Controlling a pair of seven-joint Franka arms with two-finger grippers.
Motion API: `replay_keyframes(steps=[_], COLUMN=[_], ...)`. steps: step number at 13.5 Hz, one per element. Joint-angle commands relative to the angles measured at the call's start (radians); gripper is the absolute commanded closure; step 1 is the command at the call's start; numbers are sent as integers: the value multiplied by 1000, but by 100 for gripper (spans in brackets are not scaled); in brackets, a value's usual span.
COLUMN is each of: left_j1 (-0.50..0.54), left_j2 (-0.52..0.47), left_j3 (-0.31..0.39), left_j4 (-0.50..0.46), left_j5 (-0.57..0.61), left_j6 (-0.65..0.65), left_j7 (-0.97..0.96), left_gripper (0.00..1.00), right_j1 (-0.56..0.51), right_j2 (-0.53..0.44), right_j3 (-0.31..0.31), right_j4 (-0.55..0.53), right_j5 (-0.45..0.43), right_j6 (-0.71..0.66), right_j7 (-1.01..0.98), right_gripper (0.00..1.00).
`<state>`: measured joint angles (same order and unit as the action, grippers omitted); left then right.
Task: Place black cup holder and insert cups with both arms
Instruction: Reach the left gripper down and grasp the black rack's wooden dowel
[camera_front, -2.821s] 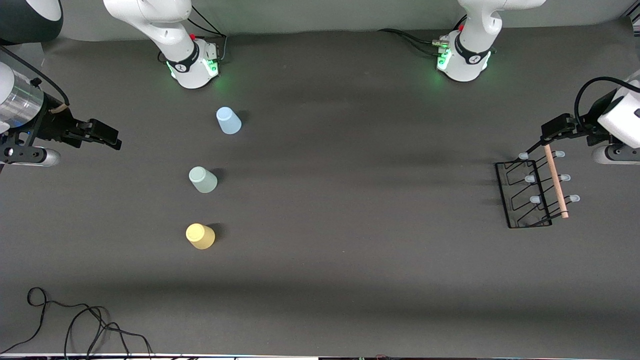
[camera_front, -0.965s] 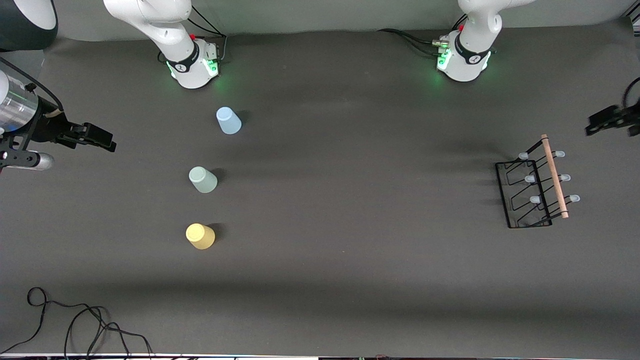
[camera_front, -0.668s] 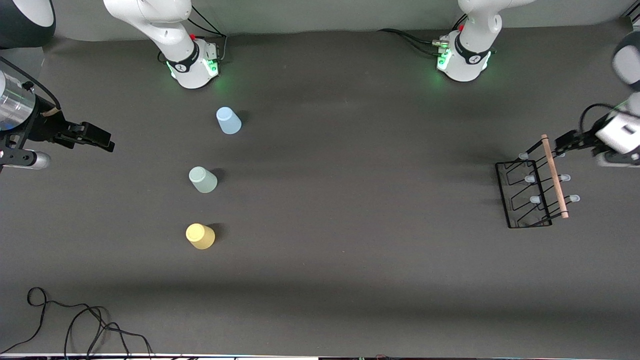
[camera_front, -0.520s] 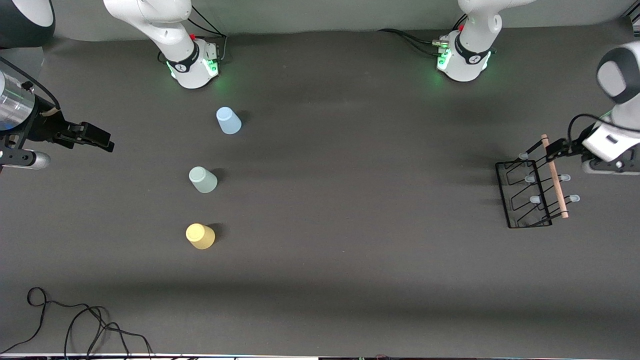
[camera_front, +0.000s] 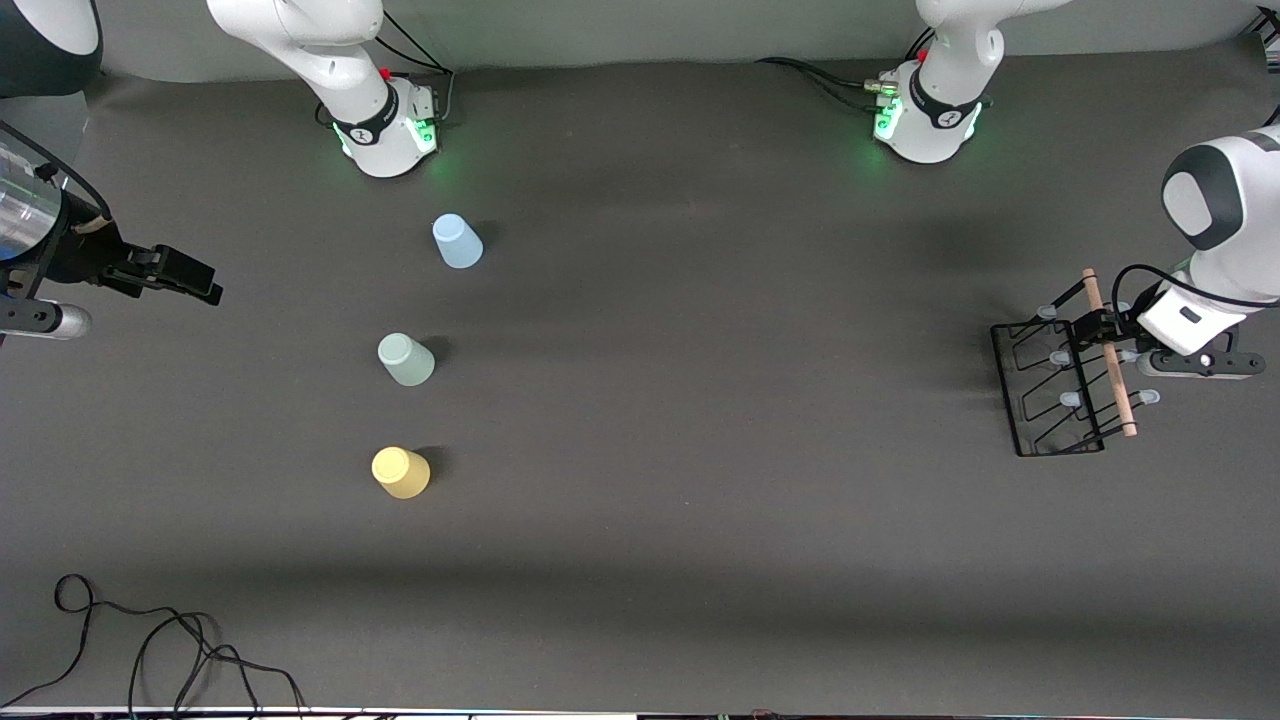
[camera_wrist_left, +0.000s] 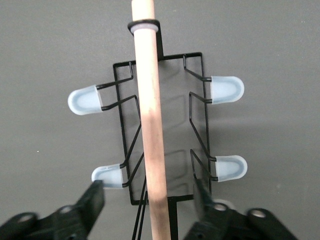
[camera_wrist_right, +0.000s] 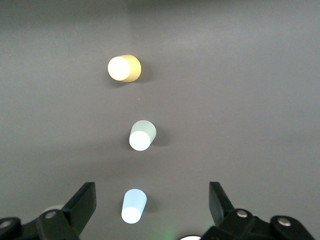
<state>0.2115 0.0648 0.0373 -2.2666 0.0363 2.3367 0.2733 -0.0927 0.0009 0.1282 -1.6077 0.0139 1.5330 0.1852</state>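
The left gripper (camera_wrist_left: 150, 197) is over the rack (camera_front: 1062, 390), jaws apart on either side of its wooden handle (camera_wrist_left: 151, 130) with a gap at each finger, gripping nothing. The rack stands on the table (camera_front: 700, 400) at the left arm's end. The right gripper (camera_wrist_right: 150, 202) hangs wide open and empty over the right arm's end. The blue cup (camera_front: 457, 241), green cup (camera_front: 405, 359) and yellow cup (camera_front: 400, 472) stand upside down in a row, the yellow nearest the front camera.
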Motion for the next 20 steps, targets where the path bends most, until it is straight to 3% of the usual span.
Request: replay_keyframes(steps=[1, 2, 3, 7, 11, 14, 17, 20], left_j1=[-14, -14, -14, -15, -18, -44, -93, -213], left_j2=[-13, -13, -13, -11, -14, -10, -13, -8], left_j3=[1, 1, 1, 1, -2, -4, -14, -27], left_j4=[19, 25, 27, 99, 351, 513, 552, 568], left_j5=[-6, -6, -4, -4, -4, -4, -4, -4], left_j6=[-23, -36, -39, -126, -431, -577, -609, -622], left_j7=[-32, -34, -34, -19, -13, -13, -34, -124], left_gripper=[82, 95, 100, 100, 100, 100, 100, 100], right_j1=[4, 4, 4, 7, 13, 13, 13, 13], right_j2=[2, 2, 2, 10, 22, 24, 22, 22], right_j3=[7, 7, 8, 11, 19, 19, 16, 13], right_j4=[14, 14, 14, 22, 34, 43, 43, 38], right_j5=[-2, -2, -2, -3, -3, -3, -3, -2], right_j6=[6, 6, 6, 9, 21, 33, 30, 22], right_j7=[19, 19, 19, 16, 13, 17, 19, 10], right_gripper=[0, 0, 0, 0, 0, 0, 0, 0])
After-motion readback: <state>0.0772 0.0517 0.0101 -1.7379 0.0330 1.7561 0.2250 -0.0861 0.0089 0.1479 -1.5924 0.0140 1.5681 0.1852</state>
